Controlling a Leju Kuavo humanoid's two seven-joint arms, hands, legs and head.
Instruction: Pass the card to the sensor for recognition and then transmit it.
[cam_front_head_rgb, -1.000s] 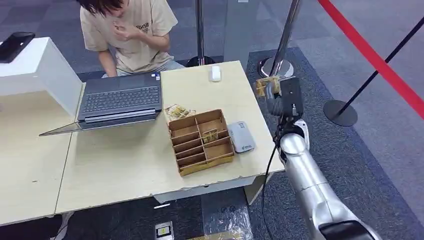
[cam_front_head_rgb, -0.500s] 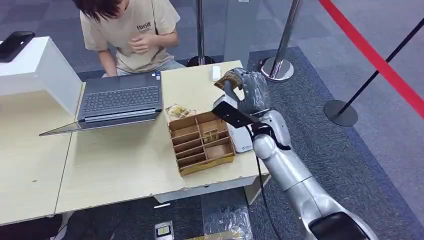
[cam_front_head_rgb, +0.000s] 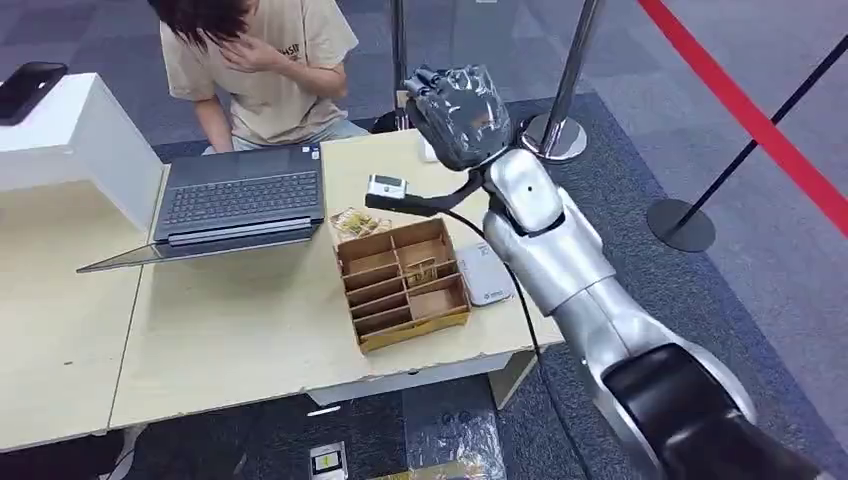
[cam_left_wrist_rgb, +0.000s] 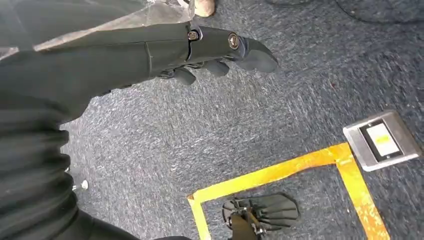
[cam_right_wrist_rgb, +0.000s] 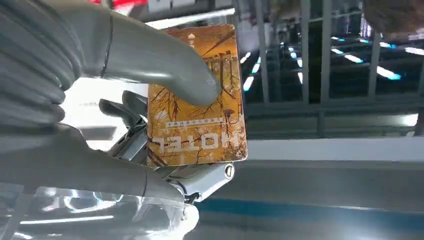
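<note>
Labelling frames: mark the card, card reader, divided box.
card (cam_right_wrist_rgb: 200, 120), right wrist view, printed face
card reader (cam_front_head_rgb: 486, 277), head view, top face
divided box (cam_front_head_rgb: 412, 333), head view, front wall

Right hand (cam_front_head_rgb: 458, 112) raised, left hand (cam_left_wrist_rgb: 150, 55) hanging.

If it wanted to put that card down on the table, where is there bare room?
The widest bare patch of the table lies in front of the laptop, left of the wooden divider box. A smaller one sits behind the box, near the white mouse. It is crowded right of the box, where the grey sensor lies.
</note>
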